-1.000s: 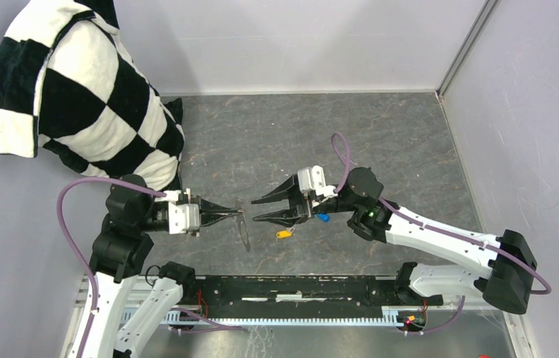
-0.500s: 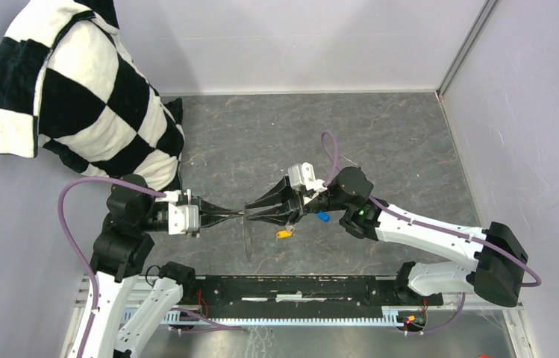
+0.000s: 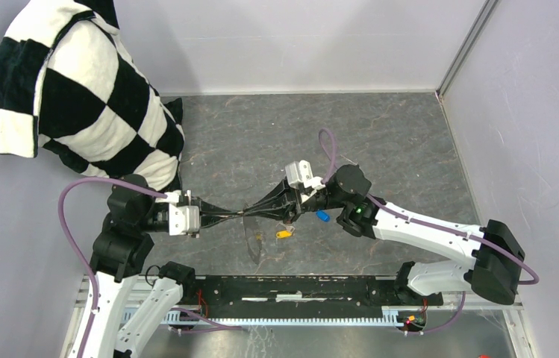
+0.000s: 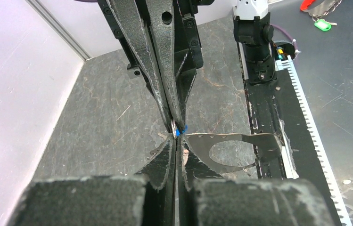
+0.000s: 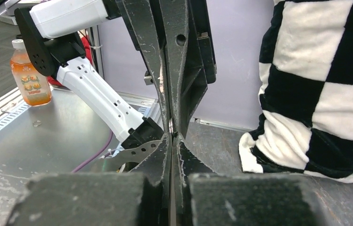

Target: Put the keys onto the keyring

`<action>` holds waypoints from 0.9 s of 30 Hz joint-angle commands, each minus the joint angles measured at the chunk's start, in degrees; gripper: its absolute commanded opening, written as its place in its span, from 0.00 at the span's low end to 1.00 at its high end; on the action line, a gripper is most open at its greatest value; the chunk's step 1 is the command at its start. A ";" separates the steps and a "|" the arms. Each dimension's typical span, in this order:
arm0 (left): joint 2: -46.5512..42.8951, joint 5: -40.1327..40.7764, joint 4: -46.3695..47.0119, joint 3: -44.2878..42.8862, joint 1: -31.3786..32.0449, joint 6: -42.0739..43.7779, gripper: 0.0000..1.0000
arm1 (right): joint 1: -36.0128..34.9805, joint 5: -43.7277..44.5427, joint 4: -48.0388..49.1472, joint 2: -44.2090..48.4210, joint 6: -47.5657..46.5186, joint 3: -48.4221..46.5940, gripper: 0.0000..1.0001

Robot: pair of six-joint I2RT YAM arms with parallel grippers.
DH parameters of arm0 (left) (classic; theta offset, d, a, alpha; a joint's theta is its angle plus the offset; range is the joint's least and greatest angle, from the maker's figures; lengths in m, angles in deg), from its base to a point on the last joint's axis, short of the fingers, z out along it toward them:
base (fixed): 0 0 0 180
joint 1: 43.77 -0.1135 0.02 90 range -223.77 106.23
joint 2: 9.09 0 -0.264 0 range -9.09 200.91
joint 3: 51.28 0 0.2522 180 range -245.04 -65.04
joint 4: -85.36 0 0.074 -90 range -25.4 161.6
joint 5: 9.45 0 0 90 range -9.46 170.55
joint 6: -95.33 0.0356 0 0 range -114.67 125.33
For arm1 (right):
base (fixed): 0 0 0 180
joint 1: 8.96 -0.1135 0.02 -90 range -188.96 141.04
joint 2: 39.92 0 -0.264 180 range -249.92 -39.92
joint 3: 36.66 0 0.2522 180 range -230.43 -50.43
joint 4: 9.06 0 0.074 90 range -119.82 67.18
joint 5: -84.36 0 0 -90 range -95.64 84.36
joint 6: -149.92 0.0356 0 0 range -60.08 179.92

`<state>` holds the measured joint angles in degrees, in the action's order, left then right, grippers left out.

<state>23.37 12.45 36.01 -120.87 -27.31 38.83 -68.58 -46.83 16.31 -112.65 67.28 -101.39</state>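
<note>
Left tool (image 3: 240, 214) and right tool (image 3: 251, 212), tip to tip, both pinch the keyring (image 3: 252, 240); we note the yellow key (image 3: 284, 233) lies rightward, nearer the right arm.

Readable text: none made out in any view | right wrist view: a printed label (image 5: 29, 81) is seen on an orange bottle (image 5: 29, 59), its lettering too small to be read | brands, numbers, signs: none legible
</note>
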 commanded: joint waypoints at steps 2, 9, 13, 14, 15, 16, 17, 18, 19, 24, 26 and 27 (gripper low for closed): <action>-0.21 0.24 0.61 0.50 -0.04 1.61 0.03 | -0.40 1.70 -6.39 -0.50 -3.67 -4.94 0.01; 0.23 9.30 -8.84 -0.66 -0.03 10.06 0.31 | -2.02 12.36 -34.71 0.94 -21.83 -11.99 0.01; 1.93 11.11 -12.47 -0.94 -0.03 13.65 0.30 | -4.02 16.85 -44.23 -0.03 -26.94 -15.83 0.01; 2.32 11.07 -12.89 -1.01 -0.03 13.92 0.30 | -4.42 17.34 -45.79 -0.38 -27.67 -16.76 0.01; 2.72 11.01 -12.99 -1.03 -0.03 13.99 0.29 | -4.73 18.02 -46.54 -0.56 -28.03 -17.26 0.01; 2.99 11.02 -13.23 -1.13 -0.04 14.05 0.28 | -5.08 18.41 -47.12 -0.74 -28.39 -17.72 0.01; 3.30 11.01 -13.41 -1.19 -0.04 14.10 0.27 | -5.28 18.65 -47.35 -0.88 -28.55 -17.99 0.01; 3.57 10.99 -13.85 -1.28 -0.03 14.43 0.27 | -5.53 18.88 -47.30 -0.84 -28.67 -18.16 0.01; 3.83 10.94 -14.69 -1.41 -0.03 14.90 0.27 | -5.65 18.96 -47.18 -0.79 -28.63 -18.28 0.01; 4.70 10.21 -17.39 -1.86 -0.03 15.50 0.30 | -6.29 19.16 -47.24 -1.53 -28.88 -19.56 0.01; 4.62 9.76 -17.35 -1.98 -0.03 14.73 0.32 | -6.54 19.35 -47.15 -1.81 -28.85 -19.94 0.01; 4.58 9.48 -17.32 -2.07 -0.03 14.23 0.33 | -6.63 19.39 -47.02 -1.95 -28.81 -20.03 0.01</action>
<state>27.90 23.23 20.16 -120.78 -27.31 51.86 -74.63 -28.55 -32.71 -114.42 39.52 -117.71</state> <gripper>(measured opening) 0.315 0.011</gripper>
